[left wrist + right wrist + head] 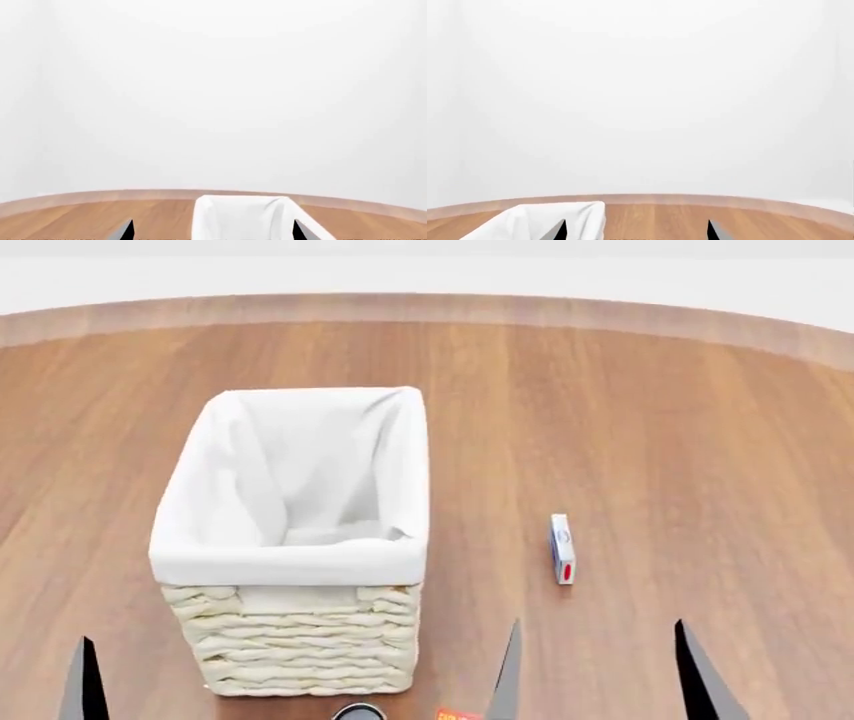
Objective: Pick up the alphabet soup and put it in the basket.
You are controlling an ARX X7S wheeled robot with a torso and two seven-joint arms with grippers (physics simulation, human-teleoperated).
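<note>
The cream woven basket (300,640) with a white cloth lining stands left of centre on the wooden table in the head view. It also shows in the left wrist view (241,216) and the right wrist view (534,222). The blue-labelled alphabet soup can shows only its round top, at the near edge of the head view. My left gripper (213,231) is open and empty, facing the basket; only one of its fingers (86,685) shows in the head view. My right gripper (601,675) is open and empty, to the right of the basket, and it also shows in the right wrist view (635,231).
A small white box with blue and red print (562,549) lies right of the basket. The round dark-rimmed soup can and a red-orange item (458,714) are cut off at the near edge. The table's curved far edge (427,308) meets a white wall.
</note>
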